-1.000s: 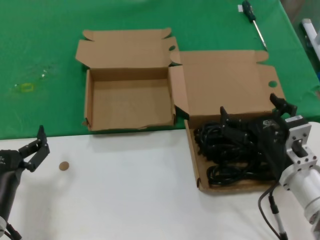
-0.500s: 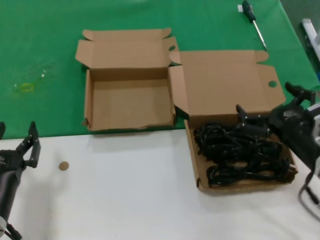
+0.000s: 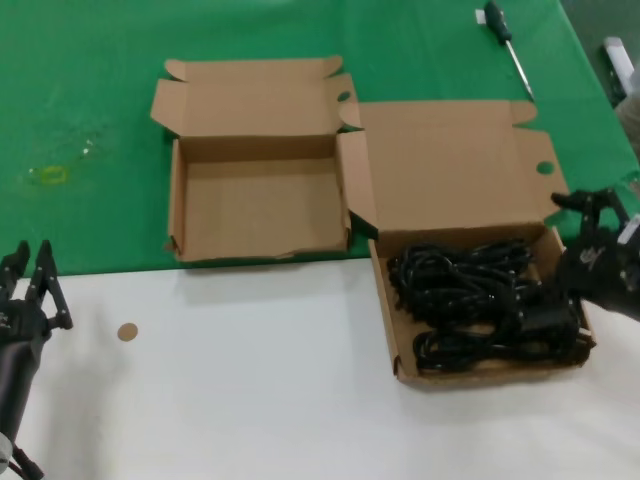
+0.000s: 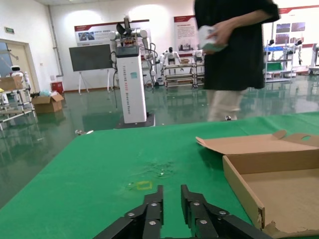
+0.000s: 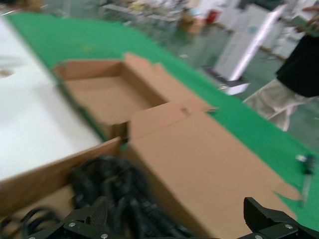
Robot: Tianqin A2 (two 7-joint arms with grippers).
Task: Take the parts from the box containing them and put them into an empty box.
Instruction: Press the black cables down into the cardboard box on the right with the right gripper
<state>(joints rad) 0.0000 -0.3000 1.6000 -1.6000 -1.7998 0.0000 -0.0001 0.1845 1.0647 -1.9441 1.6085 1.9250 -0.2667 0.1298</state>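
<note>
Black wound cables (image 3: 470, 300) lie in the tray of the larger brown box, whose plain lid (image 3: 450, 170) is folded back. The smaller box (image 3: 260, 210), with a wavy-edged flap, stands open and empty to its left. My right gripper (image 3: 560, 250) is open wide at the right edge of the larger box, holding nothing. In the right wrist view its fingers (image 5: 177, 211) span the cables (image 5: 114, 189) and the lid (image 5: 209, 164). My left gripper (image 3: 30, 275) waits at the left edge of the table. A narrow gap shows between its fingers (image 4: 171, 191), and it is empty.
A black-handled screwdriver (image 3: 508, 45) lies on the green cloth at the far right. A small brown disc (image 3: 127, 331) sits on the white tabletop near my left gripper. A person (image 4: 234, 55) stands beyond the table. The smaller box also shows in the left wrist view (image 4: 279, 184).
My right gripper has drawn back to the right, from over the cables to the box's right edge. My left gripper has closed most of the way. The cables have not moved.
</note>
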